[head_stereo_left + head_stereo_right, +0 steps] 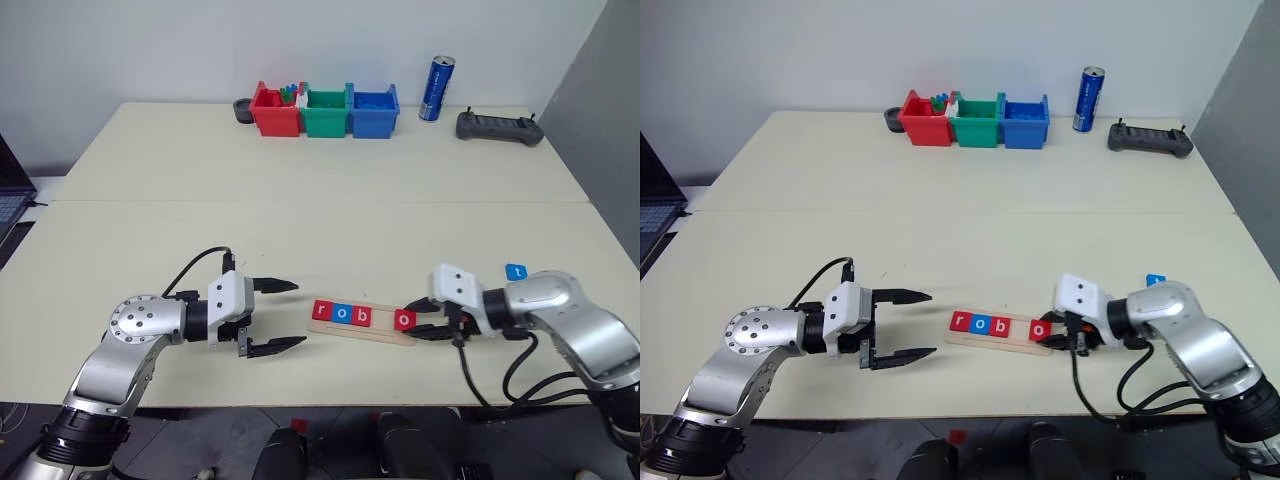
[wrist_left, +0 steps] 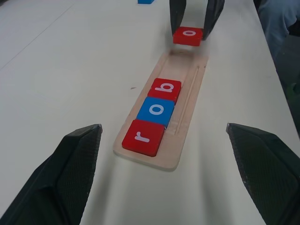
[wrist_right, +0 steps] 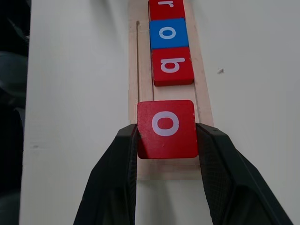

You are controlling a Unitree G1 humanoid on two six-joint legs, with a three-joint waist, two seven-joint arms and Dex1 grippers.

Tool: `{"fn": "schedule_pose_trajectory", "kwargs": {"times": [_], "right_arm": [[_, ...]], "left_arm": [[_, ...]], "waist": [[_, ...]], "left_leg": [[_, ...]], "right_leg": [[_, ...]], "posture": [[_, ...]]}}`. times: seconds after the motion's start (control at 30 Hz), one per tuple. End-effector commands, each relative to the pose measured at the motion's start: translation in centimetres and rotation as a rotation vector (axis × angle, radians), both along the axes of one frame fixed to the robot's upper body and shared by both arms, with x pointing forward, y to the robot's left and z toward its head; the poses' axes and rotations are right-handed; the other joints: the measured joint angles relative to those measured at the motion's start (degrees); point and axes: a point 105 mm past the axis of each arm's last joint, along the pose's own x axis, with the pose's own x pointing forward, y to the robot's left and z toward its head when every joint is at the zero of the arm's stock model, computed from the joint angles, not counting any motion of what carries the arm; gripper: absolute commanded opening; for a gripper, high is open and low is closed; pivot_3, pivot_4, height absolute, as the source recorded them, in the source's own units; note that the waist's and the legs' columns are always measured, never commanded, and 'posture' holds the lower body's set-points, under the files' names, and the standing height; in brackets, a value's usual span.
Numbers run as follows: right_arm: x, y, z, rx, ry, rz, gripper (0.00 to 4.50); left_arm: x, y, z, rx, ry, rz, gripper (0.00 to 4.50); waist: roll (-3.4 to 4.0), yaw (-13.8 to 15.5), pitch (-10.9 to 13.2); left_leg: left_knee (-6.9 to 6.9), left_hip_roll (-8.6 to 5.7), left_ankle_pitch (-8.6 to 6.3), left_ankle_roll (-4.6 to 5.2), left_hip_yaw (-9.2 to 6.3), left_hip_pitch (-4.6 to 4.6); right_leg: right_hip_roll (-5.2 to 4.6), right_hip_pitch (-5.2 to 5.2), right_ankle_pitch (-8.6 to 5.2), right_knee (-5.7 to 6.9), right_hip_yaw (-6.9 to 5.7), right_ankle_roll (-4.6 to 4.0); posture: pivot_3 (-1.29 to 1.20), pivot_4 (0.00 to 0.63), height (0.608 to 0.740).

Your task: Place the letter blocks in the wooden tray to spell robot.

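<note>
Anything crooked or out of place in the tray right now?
Nothing stands out. The r, o, b tiles sit in a straight row in the tray. The right gripper holds the red o at the tray's end; the t lies on the table.

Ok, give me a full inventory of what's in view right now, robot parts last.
wooden tray: one, pale wood, near table edge between the arms.
letter blocks in tray: three; red r, blue o, red b, side by side.
red o block: one, gripped over the tray's right end.
blue t block: one, on the table behind the right arm.
bins: three; red, green, blue, in a row at the far edge.
dark round object: one, left of the red bin.
can: one, blue, right of the bins.
controller: one, dark grey, far right.
table: one, cream.
left tool: open, left of the tray.
right tool: shut on the red o block.
</note>
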Motion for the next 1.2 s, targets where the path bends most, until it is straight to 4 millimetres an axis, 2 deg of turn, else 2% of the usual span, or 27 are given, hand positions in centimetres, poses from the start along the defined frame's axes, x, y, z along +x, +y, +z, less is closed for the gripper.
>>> {"fn": "schedule_pose_trajectory", "kwargs": {"times": [0.03, 0.97, 1.2], "right_arm": [[0.3, 1.3, 0.4, -0.004, -0.040, 0.005, 1.44], [1.2, 2.3, 0.0, -0.020, -0.037, 0.013, 1.44], [1.3, 2.3, 0.2, -0.021, -0.046, 0.016, 3.84]], "left_arm": [[0.0, -0.6, 0.9, -0.006, -0.047, -0.018, 4.50], [0.2, -0.8, 0.5, -0.019, -0.060, -0.025, 4.50], [0.4, -0.9, 0.6, -0.022, -0.061, -0.026, 4.50]], "waist": [[0.00, 0.00, 0.00], [0.00, -0.01, 0.00], [0.00, -0.01, 0.00]], "left_leg": [[0.00, 0.00, 0.00, 0.00, 0.00, 0.00], [-0.01, 0.00, 0.00, 0.00, -0.03, -0.01], [-0.01, 0.00, 0.00, 0.00, -0.03, -0.01]], "right_leg": [[0.00, 0.00, 0.00, 0.00, 0.00, 0.00], [0.00, -0.02, 0.00, 0.00, -0.03, -0.01], [0.00, -0.02, 0.00, 0.00, -0.03, -0.01]], "posture": [[0.00, 0.150, 0.740], [0.00, 0.150, 0.740], [0.00, 0.150, 0.740]]}}
